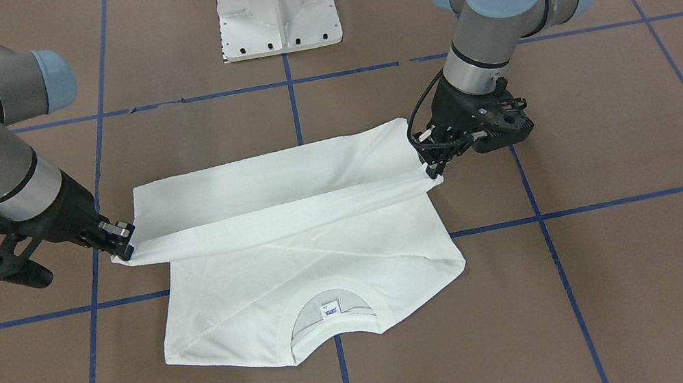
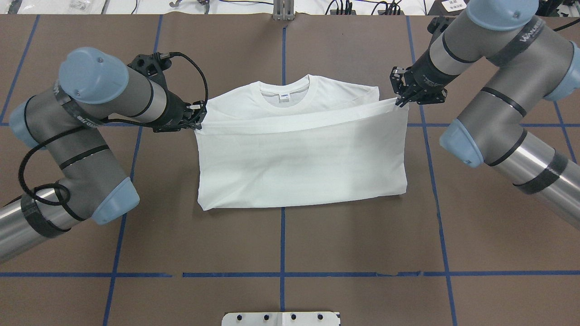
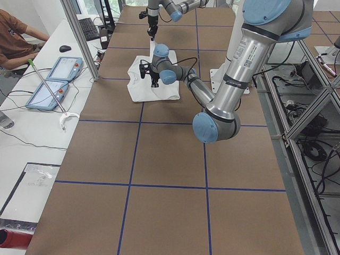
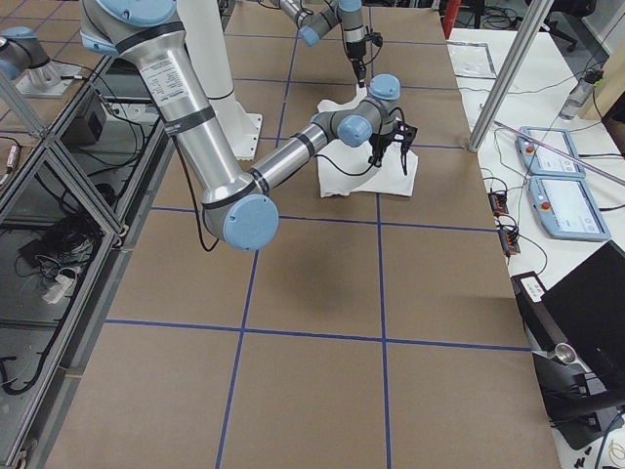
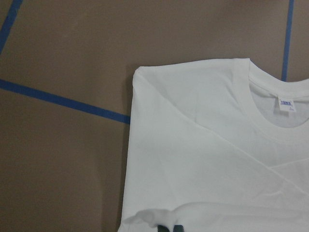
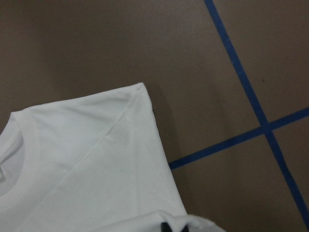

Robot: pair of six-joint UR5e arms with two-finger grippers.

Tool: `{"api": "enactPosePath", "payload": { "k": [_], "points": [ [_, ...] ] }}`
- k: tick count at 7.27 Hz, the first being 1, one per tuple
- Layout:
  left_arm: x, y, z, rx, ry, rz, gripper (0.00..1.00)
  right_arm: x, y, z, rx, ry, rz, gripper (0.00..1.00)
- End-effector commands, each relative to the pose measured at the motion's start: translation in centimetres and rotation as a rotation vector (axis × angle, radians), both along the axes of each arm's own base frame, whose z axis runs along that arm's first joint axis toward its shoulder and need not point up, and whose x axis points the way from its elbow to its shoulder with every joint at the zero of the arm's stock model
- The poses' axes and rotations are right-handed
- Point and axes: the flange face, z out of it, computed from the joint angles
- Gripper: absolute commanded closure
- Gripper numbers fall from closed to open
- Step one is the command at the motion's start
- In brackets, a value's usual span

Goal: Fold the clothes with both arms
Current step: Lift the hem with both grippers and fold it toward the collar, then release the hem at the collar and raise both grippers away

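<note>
Legible only as "WANU…", cut off, in white on a black strap (image 2: pixel 525 36) round the right arm (image 2: pixel 498 95); on the collar tag (image 2: pixel 284 96), blue and too small to read.

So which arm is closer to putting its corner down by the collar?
Left, probably: the left gripper holds its shirt corner nearer the collar than the right gripper does.

Soft, even light from above is filling every view, and the shirt (image 2: pixel 299 167) is casting only a thin shadow along its edge on the table (image 2: pixel 353 235). The wrist views are looking dimmer and slightly soft.
</note>
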Motion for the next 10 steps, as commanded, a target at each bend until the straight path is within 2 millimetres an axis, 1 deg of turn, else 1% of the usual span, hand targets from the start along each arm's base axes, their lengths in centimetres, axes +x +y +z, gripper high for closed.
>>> {"api": "enactPosePath", "payload": {
  "k": [1, 2, 3, 4, 5, 7, 8, 9, 10],
  "points": [
    [0.1, -3.6, 3.8, 0.017, -0.024, -0.020, 1.00, -2.5, -3.5, 1.9, 0.018, 0.027, 0.027, 1.00],
    [0.7, -4.8, 4.8, 0.014, -0.033, -0.029, 1.00, -3.3, -4.5, 4.1, 0.037, 0.014, 0.029, 1.00],
    [1.4, -5.6, 4.8, 0.015, -0.029, -0.032, 1.00, -3.5, -5.1, 5.0, 0.051, 0.013, 0.038, 1.00],
    [2.0, -6.2, 4.0, 0.016, -0.025, -0.034, 1.00, -3.9, -5.5, 4.3, 0.060, 0.013, 0.043, 1.00],
    [2.4, -6.4, 3.8, 0.014, -0.024, -0.034, 1.00, -4.1, -5.4, 3.9, 0.062, 0.008, 0.042, 1.00],
    [2.5, -6.5, 3.4, 0.015, -0.021, -0.035, 1.00, -4.8, -5.4, 2.4, 0.073, -0.006, 0.036, 1.00],
    [2.6, -6.6, 3.4, 0.014, -0.023, -0.036, 1.00, -5.5, -5.3, 1.2, 0.083, -0.016, 0.032, 1.00],
    [3.1, -7.1, 3.7, 0.007, -0.032, -0.035, 1.00, -5.6, -5.3, 1.0, 0.086, -0.017, 0.030, 1.00],
    [3.5, -7.7, 3.5, 0.004, -0.036, -0.036, 1.00, -5.7, -5.4, 1.3, 0.085, -0.013, 0.028, 1.00]
  ]
}}
